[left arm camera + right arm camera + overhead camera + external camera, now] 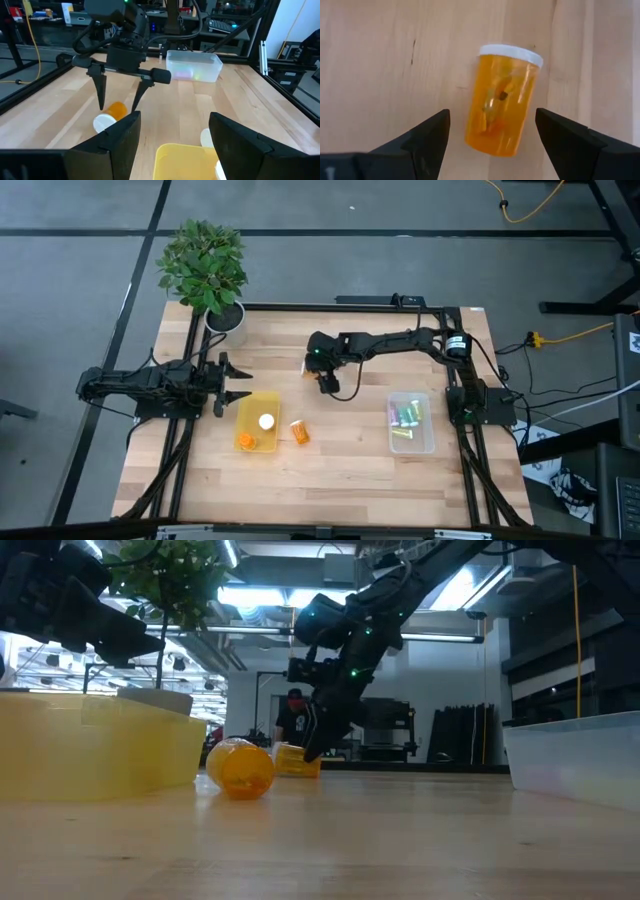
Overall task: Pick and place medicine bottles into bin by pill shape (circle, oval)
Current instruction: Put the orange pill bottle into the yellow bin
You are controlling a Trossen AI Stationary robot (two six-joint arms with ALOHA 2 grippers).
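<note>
The right gripper [328, 383] hangs over the middle of the pale, straight-grained wooden table [330, 470], its two dark tapered fingers [427, 137] spread wide and holding nothing. Directly beneath it in the right wrist view lies a translucent orange medicine bottle [502, 100], a smooth cylinder on its side with a white ribbed cap, between the fingertips but not touched by them; small pale contents show through its wall, their shape too unclear to call.

In the high view a second orange bottle [299, 432] lies on bare wood at three o'clock from the opaque yellow bin [246, 418], just beside it. That shallow rectangular tray holds two bottles: one showing its round white cap [266, 421] and one orange one [246, 442] at its near end. The clear colourless bin [410, 442] sits at three o'clock from the yellow one, well apart, with several pastel vials [405, 416] inside, green and purple among them; their count is not readable.

The left gripper [226, 385] waits at eleven o'clock from the yellow bin, its fingers parted and empty. A leafy green plant in a white pot [226, 317] stands at the table's far left corner. Black frame rails [470, 450] run along both sides of the table.
</note>
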